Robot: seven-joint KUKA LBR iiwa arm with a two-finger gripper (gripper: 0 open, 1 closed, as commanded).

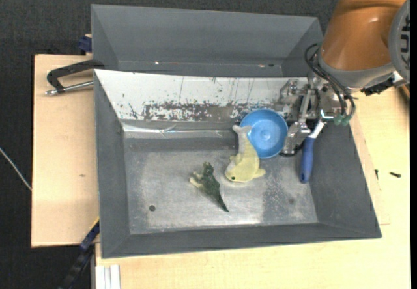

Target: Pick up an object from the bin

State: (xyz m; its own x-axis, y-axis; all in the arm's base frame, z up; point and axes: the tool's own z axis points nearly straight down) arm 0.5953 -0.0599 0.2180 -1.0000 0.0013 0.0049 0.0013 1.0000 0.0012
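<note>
Camera view. Looks down into a grey metal bin (195, 37) with sloped walls and a flat, scuffed floor. Has the arm (397, 34) in from the right, with its orange cover (358, 27) above the bin's far right corner, over the rim. Puts the pincer (298, 137) below that cover and down inside the bin, at the far right corner of the floor, where the right wall begins to rise. Cannot tell whether apart or together.

Places a blue bowl (266, 133) just left of the pincer, by the far edge of the floor and toward its right end, tilted so that the inside faces the camera. May touch the pincer at the right rim or stop just short of it; cannot tell which, nor whether clamped there.

Sets a pale yellow soft figure (245, 165) against the bowl's near left side, touching it, with the narrow upper end up beside the bowl's left rim and the broad rounded end lying toward the middle of the floor. Lays a green toy lizard (212, 183) just left of that figure, near the middle of the floor, tail pointing toward the near edge.

Rests a blue stick (305, 163) on the lower part of the right wall, directly under the pincer, lengthwise down the slope, apart from the bowl and the yellow figure.
</note>
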